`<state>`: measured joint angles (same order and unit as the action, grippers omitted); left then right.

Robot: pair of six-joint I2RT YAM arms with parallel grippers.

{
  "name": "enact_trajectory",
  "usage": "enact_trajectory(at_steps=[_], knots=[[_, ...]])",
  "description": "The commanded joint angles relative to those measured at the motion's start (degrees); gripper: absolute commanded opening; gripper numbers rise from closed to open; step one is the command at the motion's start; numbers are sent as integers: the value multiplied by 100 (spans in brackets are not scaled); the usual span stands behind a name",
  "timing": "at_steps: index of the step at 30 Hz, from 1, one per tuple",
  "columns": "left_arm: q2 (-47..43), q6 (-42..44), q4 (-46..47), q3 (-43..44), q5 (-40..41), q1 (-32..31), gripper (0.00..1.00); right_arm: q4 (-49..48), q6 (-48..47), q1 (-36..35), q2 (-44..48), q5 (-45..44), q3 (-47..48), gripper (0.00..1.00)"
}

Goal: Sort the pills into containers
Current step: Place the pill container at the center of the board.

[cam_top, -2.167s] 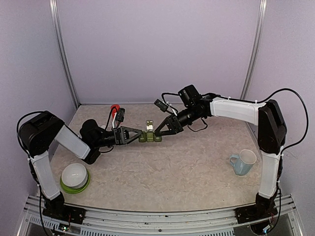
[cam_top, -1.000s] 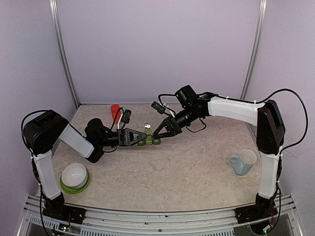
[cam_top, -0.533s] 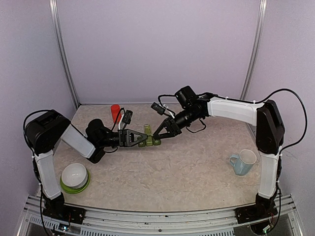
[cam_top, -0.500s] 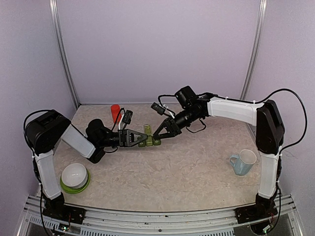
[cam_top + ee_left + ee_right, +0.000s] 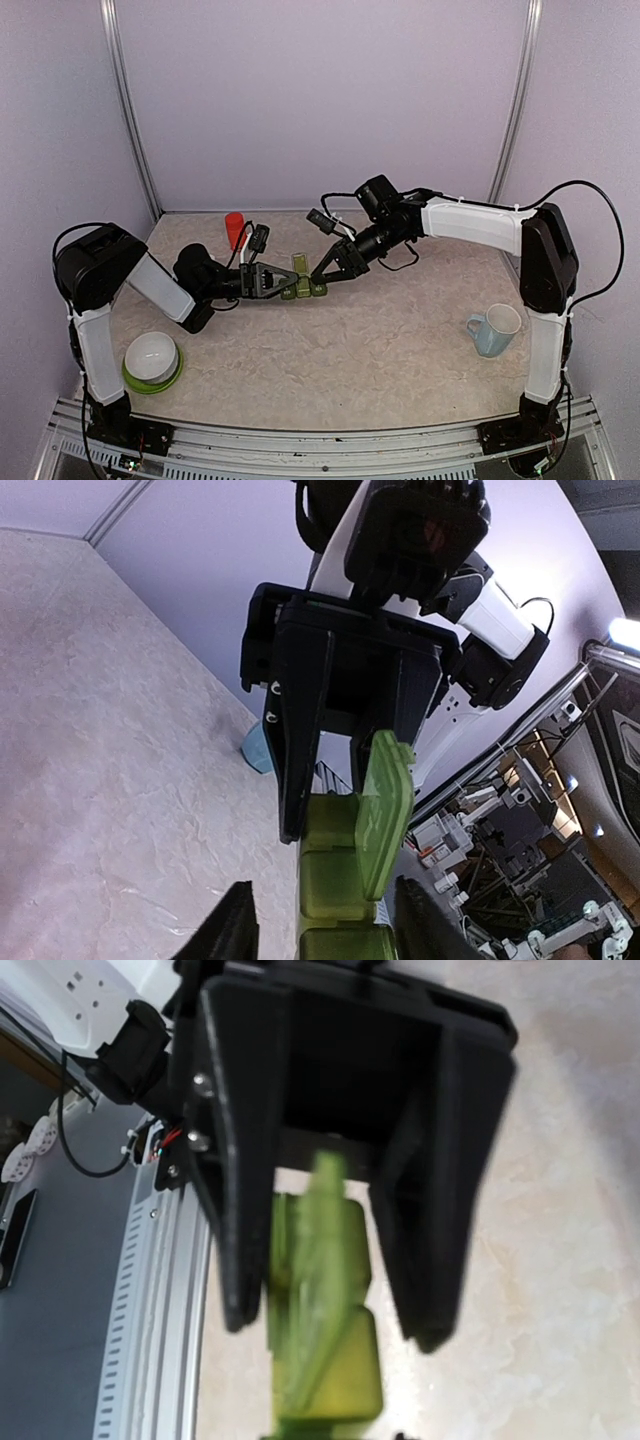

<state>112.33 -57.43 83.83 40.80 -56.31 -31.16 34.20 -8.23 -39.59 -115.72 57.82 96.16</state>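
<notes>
The containers [image 5: 305,289], a small green strip of joined square compartments, are held up above the desk [image 5: 380,350] a little left of its middle, towards the back, and both arms reach in to meet over them. One lid [image 5: 298,264] stands open, upright above the strip; in the left wrist view it rises edge-on as a pale green flap over the compartment next to the far end.

The left tool [image 5: 283,285] comes in low from the left and straddles the near end of the strip. Its jaws are apart: in the left wrist view its fingers [image 5: 238,925] stand either side of the green boxes, with bare desk showing between one finger and the strip, so it is around the strip and not clamped on it.

The right tool [image 5: 322,277] slants down from the right with its jaws a little apart, its tip at the far end of the strip, just beside the raised lid. It has hold of the strip.

An orange-red bottle [image 5: 234,226] stands behind the left arm near the back wall. A white bowl [image 5: 151,351] sits on a green plate [image 5: 150,381] at the near left, and a pale blue mug [image 5: 495,329] stands well apart at the right
</notes>
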Motion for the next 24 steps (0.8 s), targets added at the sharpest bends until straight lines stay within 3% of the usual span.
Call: enact_trajectory(at_steps=[1, 6, 7, 8, 9, 24], knots=[[83, -66, 157, 45, 61, 62, 51, 27, -128, -40, 23, 117, 136, 7], [57, -137, 299, -41, 133, 126, 66, -12, -93, 46, 80, 72, 104, 7], [40, -151, 339, -78, 157, 146, 77, -47, -55, 85, 104, 71, 86, 7], [16, -162, 402, -118, 190, 187, 94, -85, -11, 141, 131, 71, 52, 7], [-16, -163, 432, -161, 235, 215, 98, -146, 36, 191, 155, 67, 26, 7], [-458, 90, 251, -775, 1148, 593, 99, -707, 889, 992, -127, -137, -39, 10]])
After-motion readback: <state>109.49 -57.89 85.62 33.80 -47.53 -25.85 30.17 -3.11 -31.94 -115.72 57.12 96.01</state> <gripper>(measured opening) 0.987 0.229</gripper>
